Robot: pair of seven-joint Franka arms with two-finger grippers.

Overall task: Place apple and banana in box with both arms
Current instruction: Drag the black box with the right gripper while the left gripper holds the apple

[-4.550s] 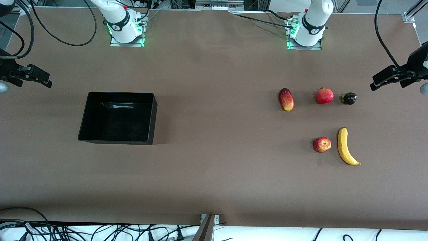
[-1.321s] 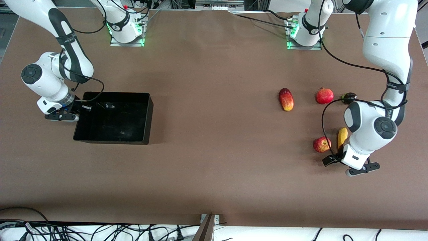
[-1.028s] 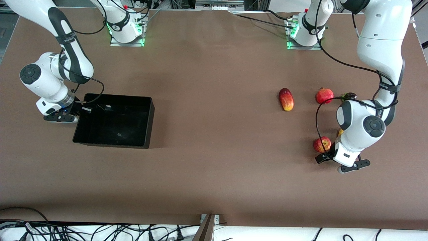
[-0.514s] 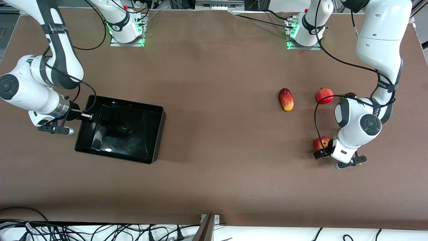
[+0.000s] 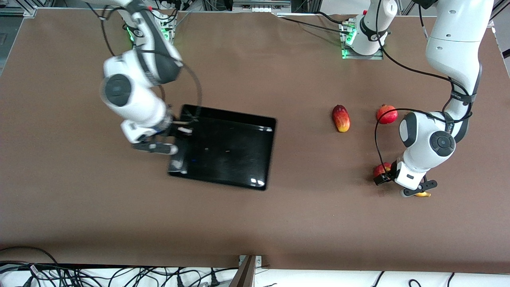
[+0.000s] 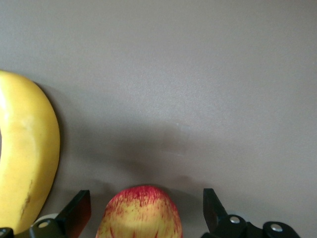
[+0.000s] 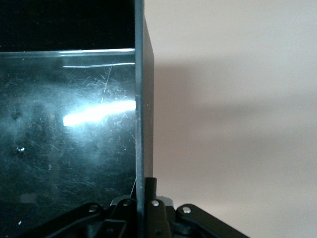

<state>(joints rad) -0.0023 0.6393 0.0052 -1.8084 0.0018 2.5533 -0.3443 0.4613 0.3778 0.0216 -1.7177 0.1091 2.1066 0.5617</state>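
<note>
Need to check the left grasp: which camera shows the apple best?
The left wrist view: the apple sits between the open fingers of the left pincer, beside the banana. The front view shows only a red sliver of the apple past the left arm. The right wrist view shows none of it.

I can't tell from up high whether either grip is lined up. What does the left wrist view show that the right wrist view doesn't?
Only the left wrist view shows the left gripper open, its fingers either side of the apple, with the banana beside it. Only the right wrist view shows the right gripper shut on the box wall. Both show bare brown table.
</note>
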